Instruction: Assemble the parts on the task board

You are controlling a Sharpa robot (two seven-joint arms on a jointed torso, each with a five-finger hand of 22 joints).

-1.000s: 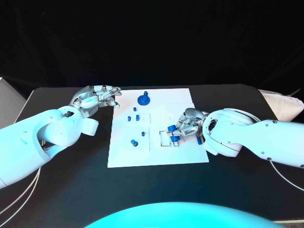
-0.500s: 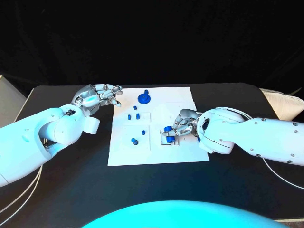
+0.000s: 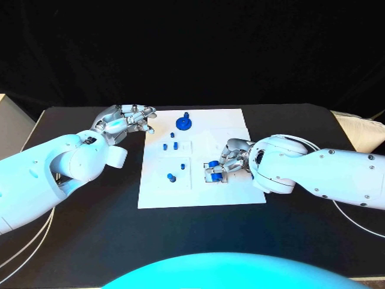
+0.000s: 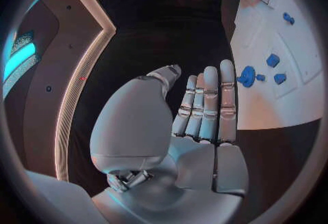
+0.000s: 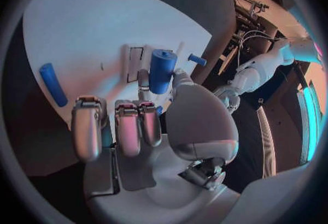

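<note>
The white task board (image 3: 201, 192), a flat rectangular plate, is lying at the centre of the matte black table (image 3: 305, 241); no writing can be read on it. About seven small blue parts are showing on it in the head view. A round disc with a knob (image 3: 184, 124) is sitting near the board's 12 o'clock edge. Two short pegs (image 3: 169, 146) are standing side by side just below it, and a single peg (image 3: 171, 177) is lying toward 8 o'clock. The right hand (image 3: 228, 162), silver and smooth, is reaching over the board's 3 o'clock side, fingers curled, pinching a blue cylinder (image 5: 162, 70) at the outlined slots. The left hand (image 3: 127, 120) is hovering off the board's 10 o'clock corner, fingers straight and together, holding nothing.
</note>
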